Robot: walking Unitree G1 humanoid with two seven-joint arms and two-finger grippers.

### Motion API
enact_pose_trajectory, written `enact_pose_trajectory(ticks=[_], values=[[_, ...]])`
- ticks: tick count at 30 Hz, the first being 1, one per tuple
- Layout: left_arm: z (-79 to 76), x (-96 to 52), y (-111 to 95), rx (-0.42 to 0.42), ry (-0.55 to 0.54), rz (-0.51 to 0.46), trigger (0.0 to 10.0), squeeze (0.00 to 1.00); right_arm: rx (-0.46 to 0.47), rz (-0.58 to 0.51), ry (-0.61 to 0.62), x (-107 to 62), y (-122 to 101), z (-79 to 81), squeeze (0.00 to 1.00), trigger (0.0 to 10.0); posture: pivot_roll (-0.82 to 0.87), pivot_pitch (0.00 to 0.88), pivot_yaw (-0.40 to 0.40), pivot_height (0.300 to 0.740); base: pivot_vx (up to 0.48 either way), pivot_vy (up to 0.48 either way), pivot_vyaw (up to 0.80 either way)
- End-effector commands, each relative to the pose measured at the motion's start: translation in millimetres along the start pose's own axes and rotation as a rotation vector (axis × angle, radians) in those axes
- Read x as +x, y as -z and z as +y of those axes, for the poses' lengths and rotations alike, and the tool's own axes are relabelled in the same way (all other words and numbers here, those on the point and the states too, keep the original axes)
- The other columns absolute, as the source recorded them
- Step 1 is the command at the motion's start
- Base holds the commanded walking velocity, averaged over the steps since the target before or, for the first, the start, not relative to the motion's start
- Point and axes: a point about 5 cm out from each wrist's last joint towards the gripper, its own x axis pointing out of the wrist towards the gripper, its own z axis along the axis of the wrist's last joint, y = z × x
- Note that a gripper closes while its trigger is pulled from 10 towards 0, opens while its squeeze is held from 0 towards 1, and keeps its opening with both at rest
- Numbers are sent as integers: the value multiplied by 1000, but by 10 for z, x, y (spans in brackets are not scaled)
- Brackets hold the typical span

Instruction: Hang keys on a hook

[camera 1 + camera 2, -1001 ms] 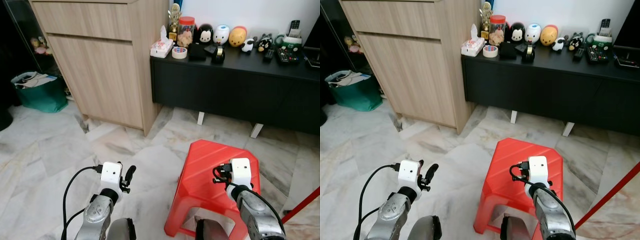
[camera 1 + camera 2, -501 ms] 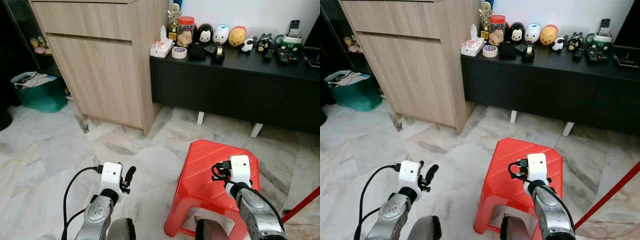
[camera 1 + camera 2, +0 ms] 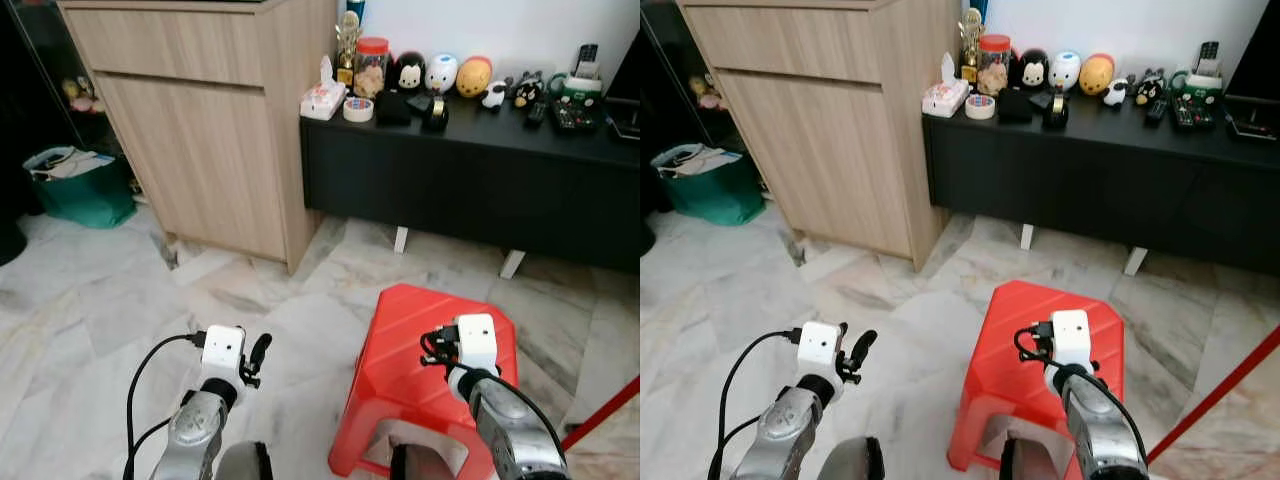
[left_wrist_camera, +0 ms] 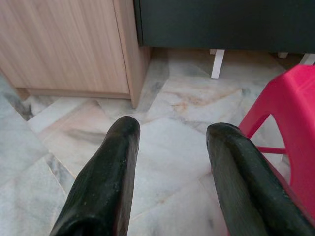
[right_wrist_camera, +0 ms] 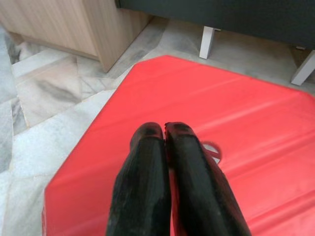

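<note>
Right wrist view: right gripper, fingers pressed together with a small hole in the stool's seat visible beside their tips, above the red stool; left gripper spread beside the stool; keys unclear, no hook visible, so a misdirected approach is the risk.

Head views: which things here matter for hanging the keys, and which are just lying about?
Job:
- right tool, shut, over the red plastic stool
- left tool, open

Lying about:
- light wooden cabinet
- low black sideboard
- cartoon figurines
- green bag
</note>
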Motion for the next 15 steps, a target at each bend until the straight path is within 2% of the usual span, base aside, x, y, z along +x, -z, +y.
enact_pose_trajectory(ticks=[1,8,12,15], values=[[13,22,-36,19,1,-14,10000,0,0,-19,-8,1,-63,11,0,10000,21,0,-3,684,0,0,0],[5,27,-64,25,13,-26,10000,0,-27,-20,-23,8,-105,32,0,10000,21,0,-3,709,0,0,0],[22,41,-150,46,26,-59,10000,0,-52,-25,-72,2,-160,83,0,10000,21,0,-3,709,0,0,0],[15,58,-262,61,75,-94,10000,0,-103,-30,-130,-4,-243,109,0,10000,20,0,-1,709,0,0,0]])
